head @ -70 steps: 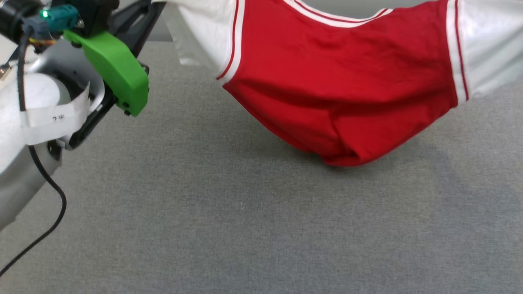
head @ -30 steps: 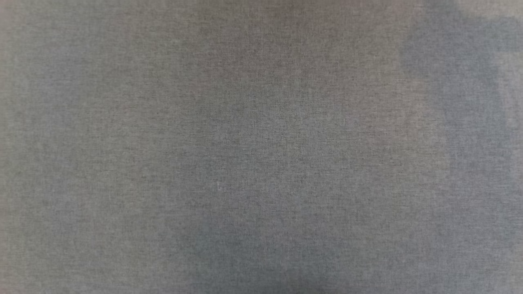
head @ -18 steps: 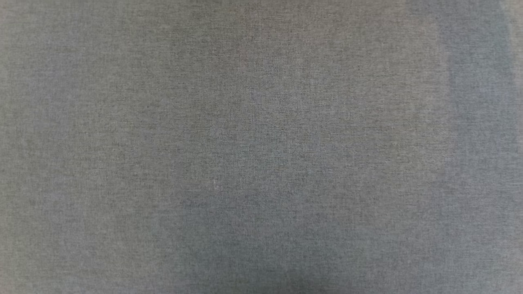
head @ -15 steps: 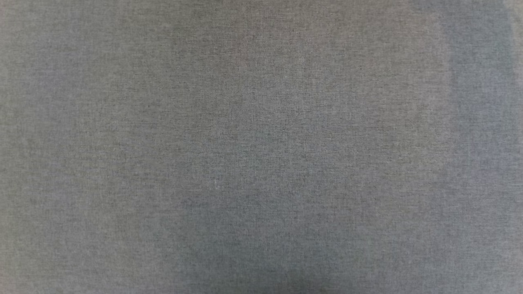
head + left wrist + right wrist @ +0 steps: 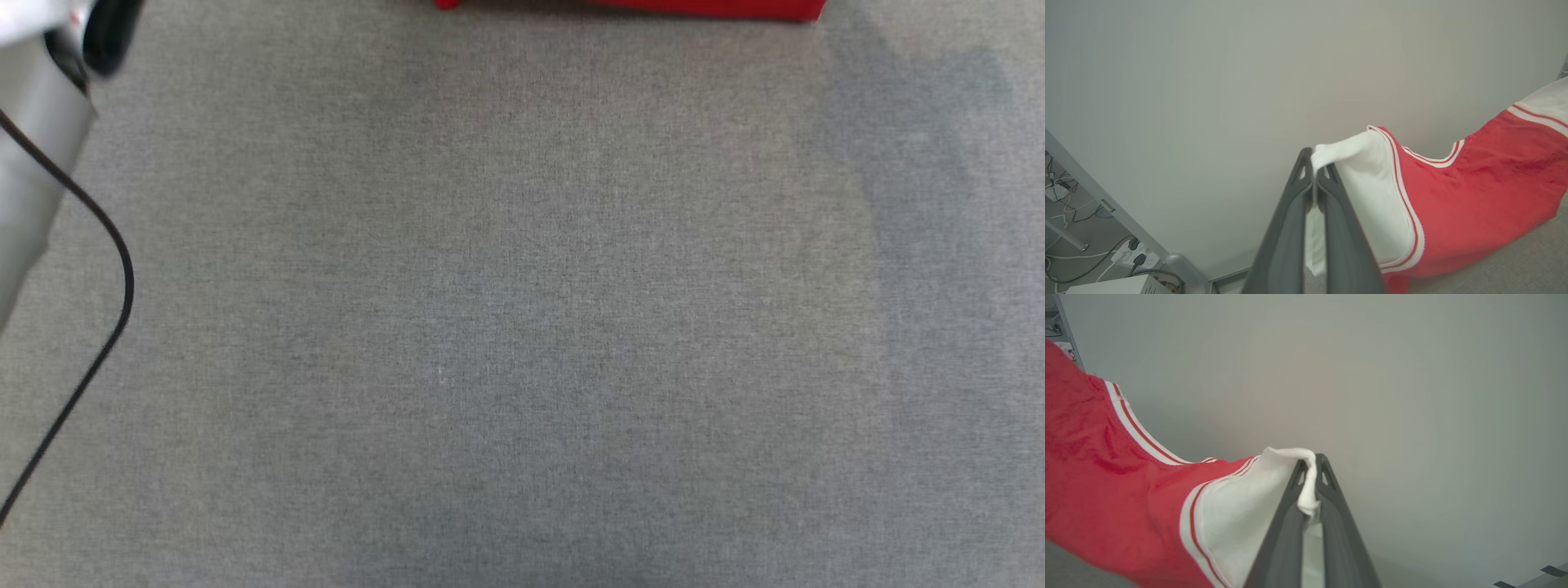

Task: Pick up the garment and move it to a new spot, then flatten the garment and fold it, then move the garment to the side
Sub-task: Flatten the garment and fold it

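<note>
- My left gripper (image 5: 1314,173) has its two long dark fingers pressed together on the end of one white sleeve of the garment (image 5: 1474,196), a red jersey-style T-shirt with white short sleeves and red-and-white striped trim.
- My right gripper (image 5: 1311,469) is clamped the same way on the other white sleeve, and a fold of white cloth curls over its fingertips.
- Between the two grips the garment hangs stretched, its red body sagging in front of a plain pale grey wall (image 5: 1208,81).
- In the head view a thin strip of the red cloth runs along the top edge, above the grey woven fabric surface (image 5: 522,327); I cannot tell whether it touches.
- At that view's upper left I see a pale silver forearm (image 5: 33,147) with a thin black cable (image 5: 122,269) looping down from it.
</note>
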You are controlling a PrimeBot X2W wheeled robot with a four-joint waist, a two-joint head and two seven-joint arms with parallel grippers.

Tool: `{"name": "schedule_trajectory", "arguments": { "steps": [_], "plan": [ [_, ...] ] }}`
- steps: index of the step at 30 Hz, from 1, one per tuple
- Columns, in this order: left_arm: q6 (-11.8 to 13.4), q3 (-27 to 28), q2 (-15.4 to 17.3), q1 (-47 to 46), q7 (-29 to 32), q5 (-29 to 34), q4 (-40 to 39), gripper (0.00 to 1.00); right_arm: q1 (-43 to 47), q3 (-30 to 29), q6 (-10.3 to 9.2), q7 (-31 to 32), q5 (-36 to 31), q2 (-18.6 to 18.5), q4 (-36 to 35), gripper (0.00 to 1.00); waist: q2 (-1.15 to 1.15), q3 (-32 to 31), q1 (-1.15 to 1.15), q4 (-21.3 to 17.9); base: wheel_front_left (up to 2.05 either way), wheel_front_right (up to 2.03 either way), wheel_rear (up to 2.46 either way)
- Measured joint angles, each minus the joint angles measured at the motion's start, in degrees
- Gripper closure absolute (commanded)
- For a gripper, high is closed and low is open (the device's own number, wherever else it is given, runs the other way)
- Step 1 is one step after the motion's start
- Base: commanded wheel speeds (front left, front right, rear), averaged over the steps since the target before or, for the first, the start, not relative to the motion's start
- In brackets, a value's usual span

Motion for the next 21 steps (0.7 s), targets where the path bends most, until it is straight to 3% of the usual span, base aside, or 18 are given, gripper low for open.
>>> {"name": "schedule_trajectory", "arguments": {
  "steps": [7,11,21],
  "plan": [
    [0.5,-1.6,2.2,15.2,-2.4,-2.2,-2.7,1.0,14.1,4.1,0.0,-0.6,3.9,-4.8,-7.5,1.0,0.0,-4.8,-0.01,0.3,0.0,0.0,0.0],
    [2.0,-1.8,3.2,25.2,-3.6,-5.3,-5.6,1.0,23.4,4.5,0.0,-1.0,6.5,-6.3,-11.7,1.0,0.0,-8.0,-0.01,0.4,0.0,0.0,0.0],
    [6.9,-3.5,4.7,47.6,-5.0,-10.0,-13.3,1.0,46.7,-0.8,0.0,-1.1,10.3,-10.9,-19.4,1.0,0.0,-15.7,-0.01,0.8,0.0,0.0,0.0]
  ]
}}
